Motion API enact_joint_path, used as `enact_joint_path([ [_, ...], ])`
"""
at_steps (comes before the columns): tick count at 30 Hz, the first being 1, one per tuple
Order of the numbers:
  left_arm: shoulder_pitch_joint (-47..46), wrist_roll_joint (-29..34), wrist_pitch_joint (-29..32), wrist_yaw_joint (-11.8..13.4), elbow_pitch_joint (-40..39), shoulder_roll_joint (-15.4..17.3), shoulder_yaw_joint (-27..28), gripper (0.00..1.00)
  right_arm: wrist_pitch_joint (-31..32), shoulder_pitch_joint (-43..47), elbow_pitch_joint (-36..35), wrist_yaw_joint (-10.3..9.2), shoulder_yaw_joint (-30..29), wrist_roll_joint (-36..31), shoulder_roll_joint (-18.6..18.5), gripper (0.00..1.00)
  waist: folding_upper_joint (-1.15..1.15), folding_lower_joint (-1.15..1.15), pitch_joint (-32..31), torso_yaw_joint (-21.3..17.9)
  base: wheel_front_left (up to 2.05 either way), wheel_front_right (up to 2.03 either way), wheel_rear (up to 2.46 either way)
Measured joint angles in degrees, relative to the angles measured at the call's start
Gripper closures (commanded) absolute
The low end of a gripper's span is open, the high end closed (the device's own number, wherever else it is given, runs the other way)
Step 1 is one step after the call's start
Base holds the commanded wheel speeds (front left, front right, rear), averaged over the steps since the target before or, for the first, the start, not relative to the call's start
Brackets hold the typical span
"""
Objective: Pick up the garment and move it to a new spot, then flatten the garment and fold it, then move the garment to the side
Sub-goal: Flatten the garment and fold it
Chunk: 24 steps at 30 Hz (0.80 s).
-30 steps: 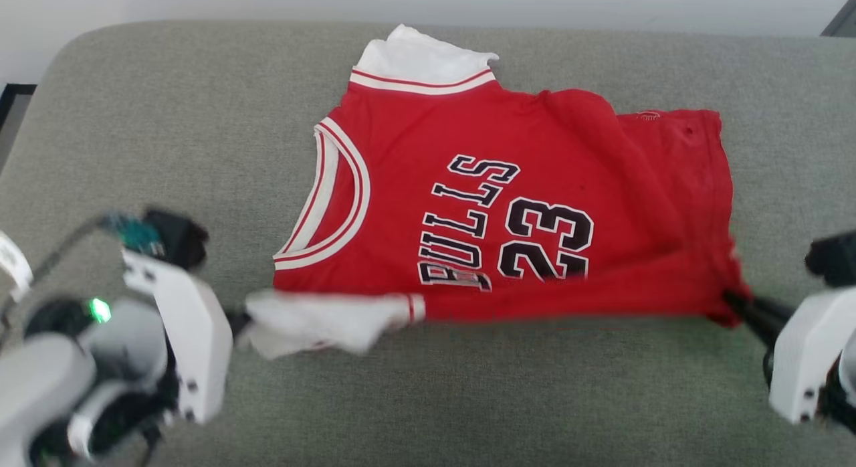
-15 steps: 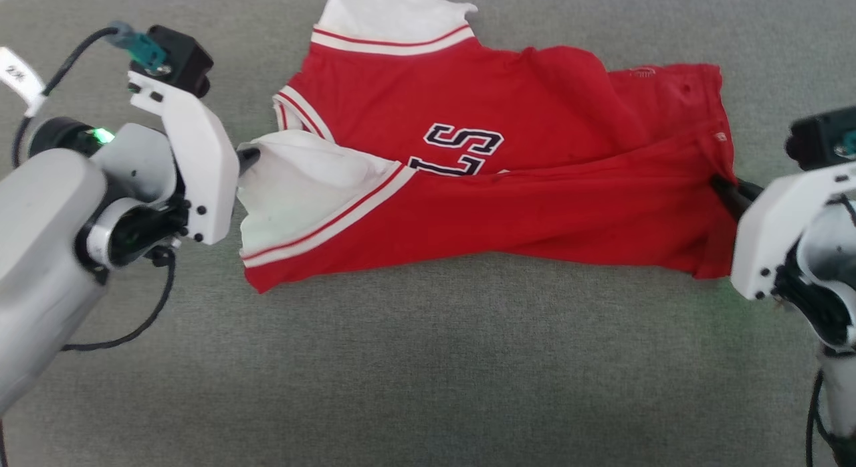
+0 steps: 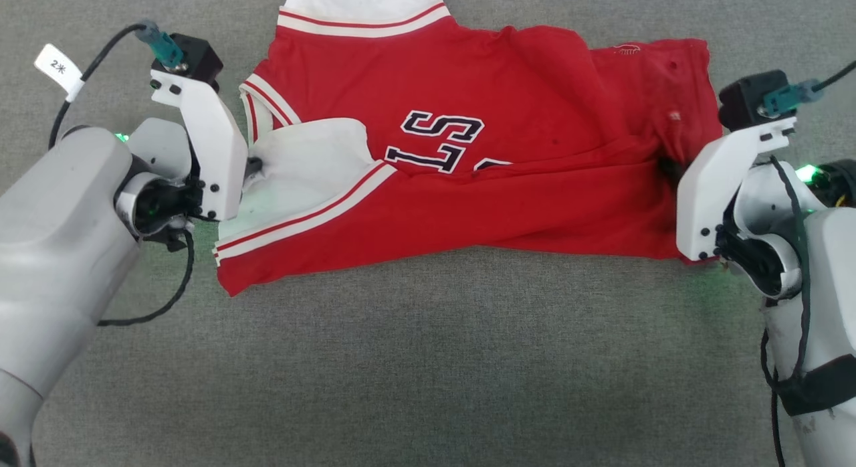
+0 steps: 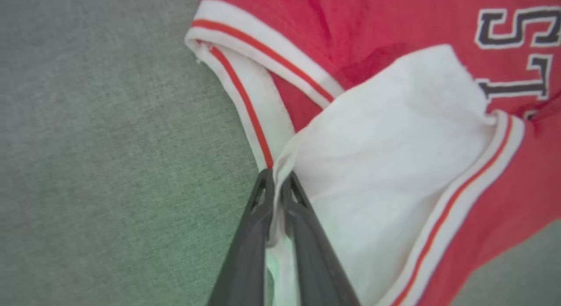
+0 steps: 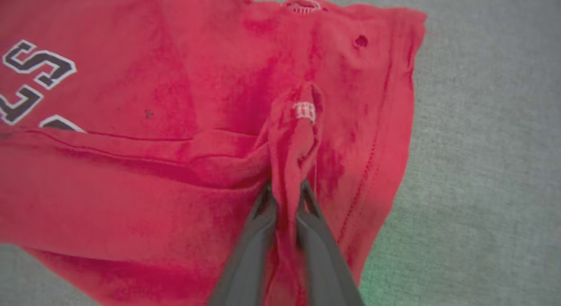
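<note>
saw a red short-sleeved jersey shirt (image 3: pixel 535 186) with white sleeves, striped trim and dark letters, lying sideways on a grey woven cloth surface (image 3: pixel 428 360) between the two arms. found its near long edge folded up over the chest, hiding part of the letters. found the left gripper (image 4: pixel 277 179) with two long dark fingers squeezed shut on the white sleeve (image 4: pixel 394 165). found the right gripper (image 5: pixel 285 191) squeezed shut on a bunched bit of red hem at the other end. saw a small hole (image 5: pixel 360 40) there.
</note>
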Motion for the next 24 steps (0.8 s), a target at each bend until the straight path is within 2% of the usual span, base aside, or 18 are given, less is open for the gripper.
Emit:
enact_joint_path([
  [1,-0.3,-0.3,0.0,-0.2,0.7,-0.3,0.2,0.00,-0.5,-0.3,0.0,0.00,0.5,0.0,0.0,0.00,0.00,0.00,-0.1,-0.1,0.00,0.00,0.00],
  [6,-1.4,-0.7,-1.1,-0.7,2.1,0.0,0.9,0.00,-3.4,-0.3,-2.5,0.00,1.2,1.8,-0.8,0.00,0.00,0.00,-0.8,-0.2,0.00,0.00,0.00],
  [12,-0.8,-0.9,-2.5,0.1,-2.6,3.8,2.0,0.00,-11.0,3.6,-9.2,0.00,-0.8,2.1,-2.0,0.00,0.00,0.00,-2.2,-0.5,0.00,0.00,0.00],
  [18,3.3,-2.2,-3.0,4.2,-12.7,9.3,3.1,0.00,-17.9,8.8,-14.8,0.00,-4.0,0.5,-1.2,0.00,0.00,0.00,-3.2,-1.0,0.00,0.00,0.00],
  [24,10.3,-3.9,-2.6,10.9,-26.3,15.6,3.6,0.00,-24.6,14.1,-19.6,0.00,-7.6,-0.9,0.9,0.00,0.00,0.00,-3.8,-1.7,0.00,0.00,0.00],
])
